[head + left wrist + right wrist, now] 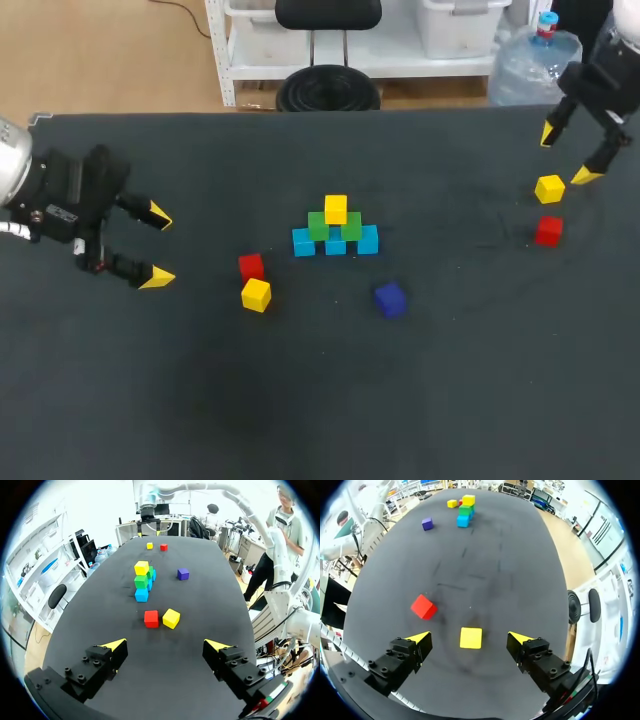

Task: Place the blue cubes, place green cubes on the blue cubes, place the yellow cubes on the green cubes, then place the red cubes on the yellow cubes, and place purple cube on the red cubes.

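Head view: the stack (336, 232) sits in the middle of the frame, on the dark table (320, 420).
Stack: three blue cubes (335, 245) lie in a row at the bottom. Two green cubes (318, 227) sit on them, and the top yellow cube (336, 208) sits on the greens.
Lower left of the stack: the left red cube (251, 266) and the left yellow cube (256, 295) lie just beside each other.
Purple cube (390, 299): it lies alone, lower right of the stack.
Right side of the frame: the right yellow cube (549, 188) lies here. The right red cube (548, 231) is near it, a bit lower, not touching.
Left gripper (159, 246): its fingers are spread wide and hold nothing. It is at the left edge, well apart from every cube.
Right gripper (565, 155): its fingers are spread wide and hold nothing. In its wrist view the right yellow cube lies between its two fingers, with neither one touching it.
How the cubes will handle: they look small, hard and light, with flat smooth sides. I think they won't squash, but one could slip or twist if pinched at a corner.
Where to hold: on two flat sides across from each other, near the middle, with the fingers square to the cube.
Take care: the stack looks easy to knock, so each cube should go down softly and straight.
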You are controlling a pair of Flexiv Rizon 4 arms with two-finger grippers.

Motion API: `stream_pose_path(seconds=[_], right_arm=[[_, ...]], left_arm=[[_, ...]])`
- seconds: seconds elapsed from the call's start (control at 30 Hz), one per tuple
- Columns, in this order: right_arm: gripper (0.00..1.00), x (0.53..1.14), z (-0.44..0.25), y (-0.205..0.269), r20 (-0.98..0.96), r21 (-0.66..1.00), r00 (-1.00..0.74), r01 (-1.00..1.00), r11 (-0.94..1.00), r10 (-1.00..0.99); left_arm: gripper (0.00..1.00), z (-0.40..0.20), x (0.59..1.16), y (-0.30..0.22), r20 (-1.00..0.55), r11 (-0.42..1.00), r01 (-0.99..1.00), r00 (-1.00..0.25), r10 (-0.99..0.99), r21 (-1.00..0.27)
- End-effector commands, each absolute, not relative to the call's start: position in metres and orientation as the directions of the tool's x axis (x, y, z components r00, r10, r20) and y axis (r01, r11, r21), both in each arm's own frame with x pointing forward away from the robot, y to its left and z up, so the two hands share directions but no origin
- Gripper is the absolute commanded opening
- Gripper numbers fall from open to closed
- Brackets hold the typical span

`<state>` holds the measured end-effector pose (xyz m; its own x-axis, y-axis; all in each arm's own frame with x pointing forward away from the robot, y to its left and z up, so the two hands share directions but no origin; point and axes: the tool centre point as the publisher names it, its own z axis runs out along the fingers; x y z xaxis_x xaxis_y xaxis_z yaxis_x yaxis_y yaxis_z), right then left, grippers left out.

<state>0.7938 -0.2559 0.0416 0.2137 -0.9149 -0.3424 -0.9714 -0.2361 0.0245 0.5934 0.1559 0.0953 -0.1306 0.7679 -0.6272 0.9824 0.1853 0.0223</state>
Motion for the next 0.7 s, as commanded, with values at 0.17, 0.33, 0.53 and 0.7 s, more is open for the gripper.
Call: stream_pose_path(seconds=[0.17, 0.33, 0.53, 0.7], right_arm=[[0.98, 0.779, 0.029, -0.261, -0.355, 0.044, 0.178, -0.977, -0.207, -0.918], [0.92, 0.774, 0.019, -0.262, -0.358, 0.053, 0.156, -0.981, -0.187, -0.920], [0.82, 0.771, 0.009, -0.261, -0.363, 0.058, 0.142, -0.983, -0.175, -0.921], [0.73, 0.777, -0.003, -0.264, -0.361, 0.055, 0.132, -0.985, -0.162, -0.923]], left_arm=[[1.00, 0.094, 0.594, 0.157, -0.629, 0.183, 0.983, -0.128, 0.767, 0.023], [1.00, 0.094, 0.594, 0.157, -0.629, 0.183, 0.983, -0.128, 0.767, 0.023], [1.00, 0.094, 0.594, 0.157, -0.629, 0.183, 0.983, -0.128, 0.767, 0.023], [1.00, 0.094, 0.594, 0.157, -0.629, 0.183, 0.983, -0.128, 0.767, 0.023]])
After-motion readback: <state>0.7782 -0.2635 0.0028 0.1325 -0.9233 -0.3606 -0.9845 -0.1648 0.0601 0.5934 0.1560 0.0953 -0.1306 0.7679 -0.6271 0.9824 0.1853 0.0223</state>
